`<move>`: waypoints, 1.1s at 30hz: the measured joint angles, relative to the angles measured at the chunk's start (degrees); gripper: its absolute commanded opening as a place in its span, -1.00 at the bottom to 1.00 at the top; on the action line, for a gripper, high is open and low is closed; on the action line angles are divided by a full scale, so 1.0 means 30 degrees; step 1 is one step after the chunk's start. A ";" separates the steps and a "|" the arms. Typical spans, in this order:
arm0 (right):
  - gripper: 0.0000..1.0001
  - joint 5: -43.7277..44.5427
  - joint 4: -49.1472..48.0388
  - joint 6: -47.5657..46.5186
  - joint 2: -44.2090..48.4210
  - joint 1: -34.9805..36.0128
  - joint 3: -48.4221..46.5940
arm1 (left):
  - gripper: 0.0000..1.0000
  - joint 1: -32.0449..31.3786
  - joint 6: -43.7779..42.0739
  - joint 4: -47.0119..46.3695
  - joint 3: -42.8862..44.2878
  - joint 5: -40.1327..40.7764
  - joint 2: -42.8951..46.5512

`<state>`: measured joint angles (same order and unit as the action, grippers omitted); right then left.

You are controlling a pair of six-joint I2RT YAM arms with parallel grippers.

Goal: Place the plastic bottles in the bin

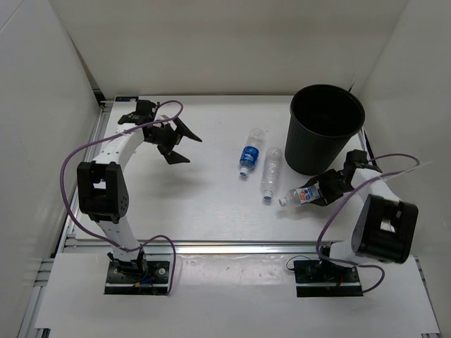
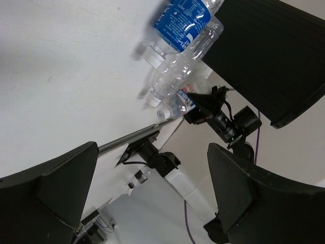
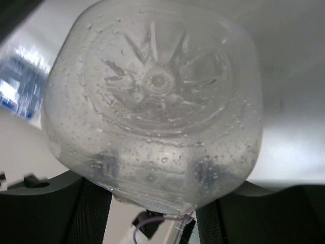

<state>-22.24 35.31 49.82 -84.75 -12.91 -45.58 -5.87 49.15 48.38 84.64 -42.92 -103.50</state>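
My right gripper [image 1: 318, 191] is shut on the bottle with the white-red-blue label [image 1: 299, 195], held level just in front of the black bin [image 1: 324, 127]. Its clear base [image 3: 152, 101] fills the right wrist view. The blue-label bottle [image 1: 250, 153] and the clear unlabelled bottle [image 1: 270, 172] lie side by side on the table left of the bin; both show in the left wrist view, blue-label [image 2: 180, 23] and unlabelled [image 2: 175, 76]. My left gripper [image 1: 180, 144] is open and empty above the table's far left. The green bottle is out of view.
White walls close in the table on the left, back and right. An aluminium rail [image 1: 232, 246] runs along the table's near edge. Purple cables [image 1: 70, 165] loop beside both arms.
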 measured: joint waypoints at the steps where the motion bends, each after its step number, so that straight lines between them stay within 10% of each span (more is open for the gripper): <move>1: -0.24 -0.0168 0.0685 -0.0262 0.0692 -0.0036 -0.0051 | 0.89 0.0000 -0.0007 0.0007 0.0073 -0.0015 0.0000; 9: -0.30 -0.1435 0.8502 -0.1712 0.6477 -0.0146 -0.8517 | 0.99 0.0000 -0.0036 -0.0189 0.2492 -0.0656 -0.0459; 16: -0.18 -0.1078 0.9821 -0.1836 0.3869 -0.0204 -2.2396 | 1.00 0.0000 0.0342 -0.1122 0.6615 -0.2302 -0.3053; 26: 1.00 0.3096 0.7060 -0.2681 -0.2047 -0.0211 -2.2440 | 1.00 -0.0342 0.1494 -0.1661 1.0644 -0.3024 -0.7053; 33: 1.00 0.4386 0.7242 -0.3949 -0.3198 -0.0211 -2.2892 | 1.00 -0.2025 -0.0393 -0.1865 1.4600 -0.1705 -0.8298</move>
<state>-9.08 57.04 37.98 -94.35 -13.54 -114.26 -11.94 47.97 42.78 128.44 -48.03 -128.40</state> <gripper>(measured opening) 0.998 0.997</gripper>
